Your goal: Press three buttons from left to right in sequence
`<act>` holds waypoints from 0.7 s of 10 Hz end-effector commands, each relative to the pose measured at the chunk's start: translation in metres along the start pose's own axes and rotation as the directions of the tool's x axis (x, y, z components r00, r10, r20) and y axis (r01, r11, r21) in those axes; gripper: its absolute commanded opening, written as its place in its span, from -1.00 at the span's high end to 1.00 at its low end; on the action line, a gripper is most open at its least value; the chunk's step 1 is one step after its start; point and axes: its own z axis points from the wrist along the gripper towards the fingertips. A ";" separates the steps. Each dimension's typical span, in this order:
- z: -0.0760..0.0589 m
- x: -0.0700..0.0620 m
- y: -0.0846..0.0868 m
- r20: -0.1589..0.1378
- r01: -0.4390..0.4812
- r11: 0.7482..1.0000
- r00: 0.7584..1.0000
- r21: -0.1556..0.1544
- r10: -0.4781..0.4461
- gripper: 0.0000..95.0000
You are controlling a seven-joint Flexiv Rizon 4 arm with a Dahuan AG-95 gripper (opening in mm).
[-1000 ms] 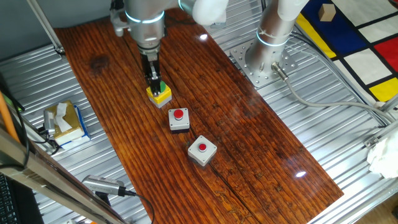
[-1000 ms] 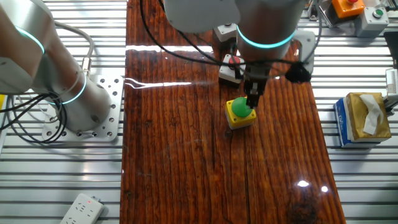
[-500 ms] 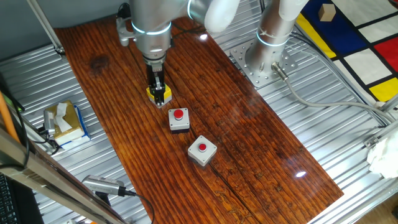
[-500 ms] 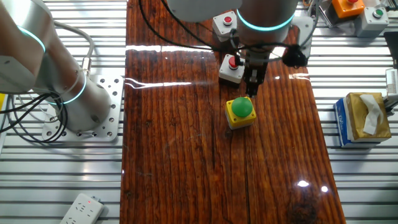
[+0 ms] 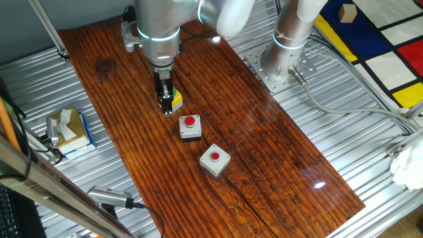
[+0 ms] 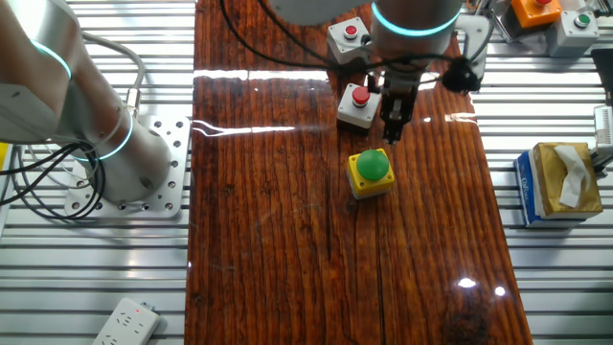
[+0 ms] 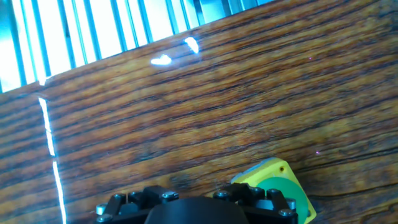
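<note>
The three buttons lie in a diagonal row on the wooden table. The yellow box with green cap is partly hidden behind my gripper in one fixed view, where only its yellow edge shows. The white-and-black box with red cap is in the middle, and the light grey box with red cap is last. In the other fixed view my gripper hangs just above and beyond the green cap, beside the white-and-black box. The hand view shows the yellow box at bottom right. No gap between the fingertips shows.
A tissue box sits off the table's left side. A second robot's base stands on the metal plate to the right. Spare button boxes lie at the far corner. A power strip lies on the slats.
My gripper has moved sideways away from the green cap and shifted slightly toward the white-and-black button. The buttons have not moved.
</note>
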 end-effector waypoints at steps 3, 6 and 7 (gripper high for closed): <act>-0.001 0.000 0.001 0.003 0.001 1.000 1.000 0.002 -0.001 -0.60; -0.001 0.000 0.001 -0.007 0.052 0.998 0.999 0.031 -0.051 -0.60; -0.001 0.000 0.001 -0.009 0.074 0.997 0.997 0.036 -0.074 -0.60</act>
